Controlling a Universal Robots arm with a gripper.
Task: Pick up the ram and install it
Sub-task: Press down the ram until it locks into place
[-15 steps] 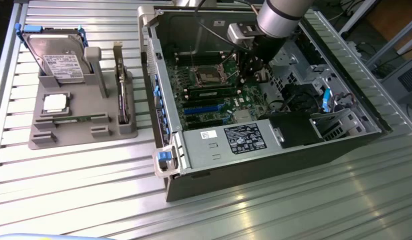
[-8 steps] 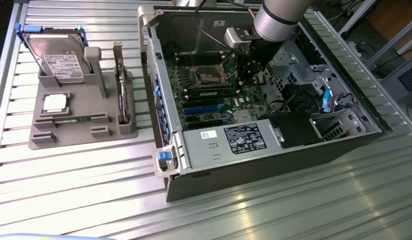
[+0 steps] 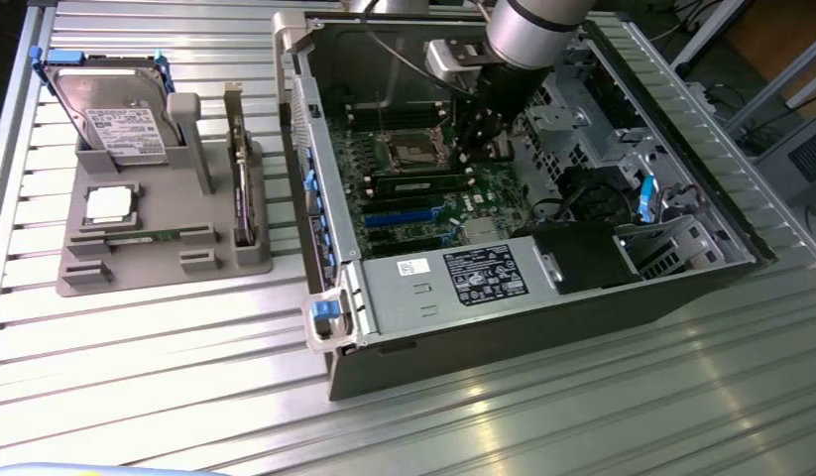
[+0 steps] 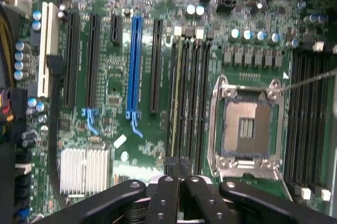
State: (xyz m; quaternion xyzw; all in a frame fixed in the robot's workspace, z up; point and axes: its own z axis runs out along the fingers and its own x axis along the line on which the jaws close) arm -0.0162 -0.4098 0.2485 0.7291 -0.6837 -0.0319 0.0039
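Observation:
The ram (image 3: 421, 185), a narrow green stick with black chips, lies along the memory slots on the motherboard inside the open computer case (image 3: 514, 327). In the wrist view it shows edge-on as a thin pale strip (image 4: 177, 92) in one of the black slots. My gripper (image 4: 181, 165) is shut, fingertips pressed together with nothing between them, hovering over one end of that bank of slots. In the exterior view the gripper (image 3: 494, 149) hangs inside the case beside the bare processor socket (image 3: 414, 149).
A grey holder (image 3: 157, 273) at the exterior view's left carries a hard drive (image 3: 117, 114), a square silver processor chip (image 3: 107, 203), a thin green stick (image 3: 141, 238) and an upright card (image 3: 238, 174). Case walls, cables and the drive cage (image 3: 659, 238) hem in the arm.

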